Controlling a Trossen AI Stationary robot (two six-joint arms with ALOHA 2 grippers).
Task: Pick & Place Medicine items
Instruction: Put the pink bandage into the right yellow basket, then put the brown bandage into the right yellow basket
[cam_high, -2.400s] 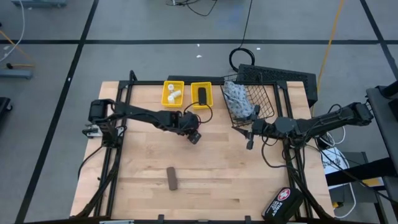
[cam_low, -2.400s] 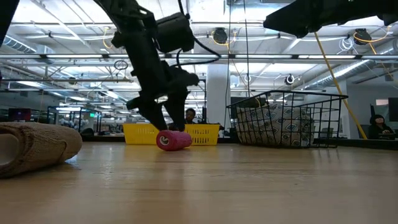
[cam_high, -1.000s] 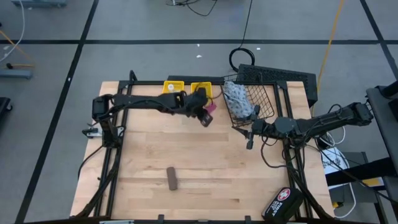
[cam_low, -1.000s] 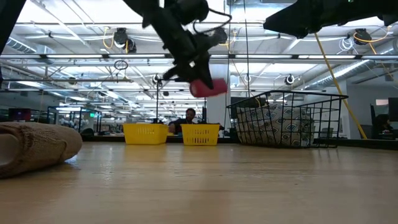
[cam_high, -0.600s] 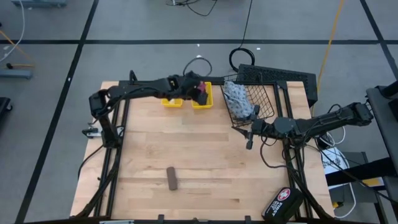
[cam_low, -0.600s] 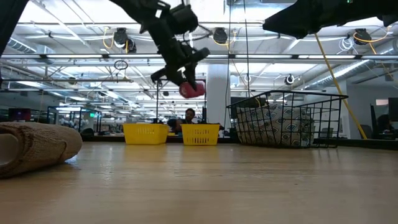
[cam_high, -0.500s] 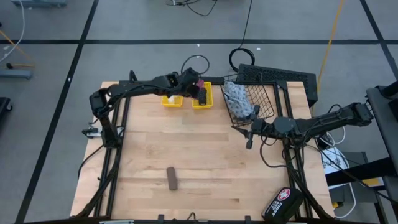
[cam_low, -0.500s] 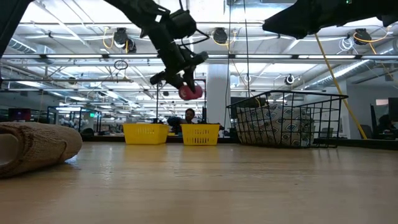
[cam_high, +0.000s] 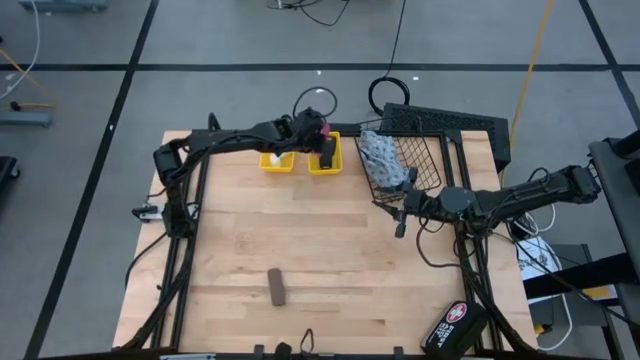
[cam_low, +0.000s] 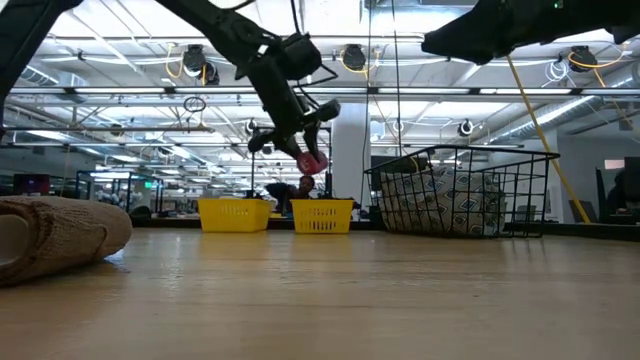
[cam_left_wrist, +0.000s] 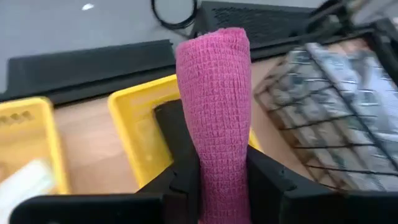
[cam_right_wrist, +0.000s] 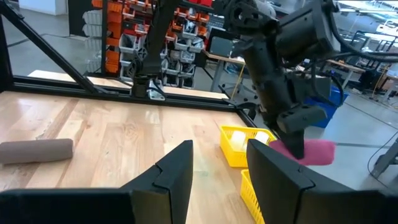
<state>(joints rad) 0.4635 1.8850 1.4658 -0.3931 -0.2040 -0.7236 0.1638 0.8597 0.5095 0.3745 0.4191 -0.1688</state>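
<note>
Magenta tube (cam_left_wrist: 213, 106) clamped in left end effector (cam_left_wrist: 214, 180), above yellow bin (cam_high: 324, 152).

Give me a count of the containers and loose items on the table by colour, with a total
Yellow bins: 2
Wire basket: 1
Magenta roll, held in the left gripper: 1
Brown roll: 1
Black item in the right-hand yellow bin: 1
Blue-white pouch in the basket: 1
Black case with a red-white cross: 1
White items in the left-hand yellow bin: at least 2
Total: at least 10

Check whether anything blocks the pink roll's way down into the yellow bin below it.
Nothing visible blocks it. The left gripper holds the pink roll in the air above the right yellow bin, which already holds a dark block; the wire basket stands off to the side.
</note>
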